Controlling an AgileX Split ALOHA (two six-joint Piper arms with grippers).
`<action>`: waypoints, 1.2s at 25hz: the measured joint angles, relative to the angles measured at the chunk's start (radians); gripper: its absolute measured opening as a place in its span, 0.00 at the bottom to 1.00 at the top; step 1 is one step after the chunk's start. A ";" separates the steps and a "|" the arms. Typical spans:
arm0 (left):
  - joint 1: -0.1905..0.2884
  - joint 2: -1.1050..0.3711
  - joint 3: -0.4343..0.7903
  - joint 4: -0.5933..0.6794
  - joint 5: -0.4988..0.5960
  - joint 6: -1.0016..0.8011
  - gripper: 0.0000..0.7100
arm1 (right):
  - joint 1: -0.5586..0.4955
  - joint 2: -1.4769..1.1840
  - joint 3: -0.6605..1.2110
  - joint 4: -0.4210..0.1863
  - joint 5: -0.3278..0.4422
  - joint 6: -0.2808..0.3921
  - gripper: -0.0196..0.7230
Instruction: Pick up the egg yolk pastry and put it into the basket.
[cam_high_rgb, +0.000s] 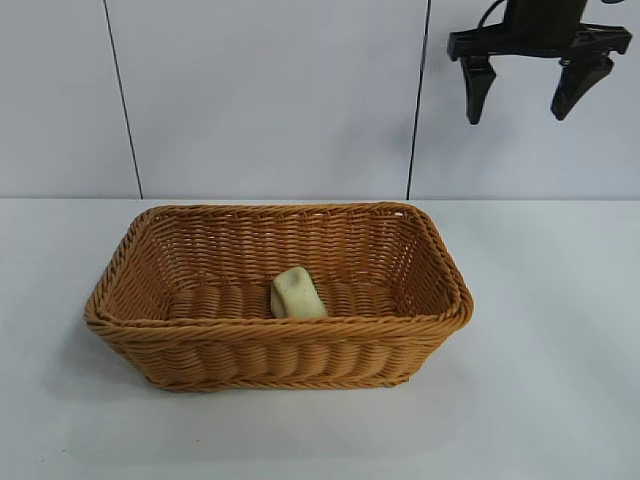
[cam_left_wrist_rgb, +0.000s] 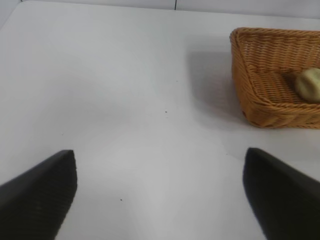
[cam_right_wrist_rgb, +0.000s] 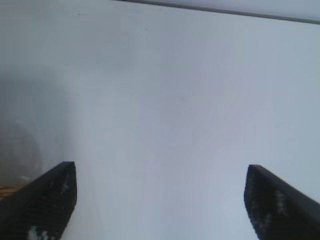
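Note:
The egg yolk pastry (cam_high_rgb: 297, 294), a small pale yellowish-green puck, lies inside the wicker basket (cam_high_rgb: 430, 262) near its front wall, tilted on its side. The left wrist view shows the basket (cam_left_wrist_rgb: 260, 100) off to one side with the pastry (cam_left_wrist_rgb: 308, 85) in it. My right gripper (cam_high_rgb: 525, 110) hangs open high above the table at the far right, empty, well apart from the basket. In its own view the right gripper (cam_right_wrist_rgb: 160, 200) looks down on bare white table. My left gripper (cam_left_wrist_rgb: 160, 192) is open over bare table, nothing between its fingers; it is outside the exterior view.
The basket stands in the middle of a white table (cam_high_rgb: 560, 380), with a pale wall (cam_high_rgb: 270, 90) behind. Free table surface lies on all sides of the basket.

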 joint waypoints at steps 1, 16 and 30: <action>0.000 0.000 0.000 0.000 0.000 0.000 0.98 | -0.013 0.000 0.000 0.000 0.000 0.000 0.88; 0.000 0.000 0.000 0.000 0.000 0.000 0.98 | -0.043 -0.184 0.351 0.065 -0.002 -0.061 0.88; 0.000 0.000 0.000 0.000 0.000 0.000 0.98 | -0.043 -0.787 1.139 0.120 -0.003 -0.130 0.88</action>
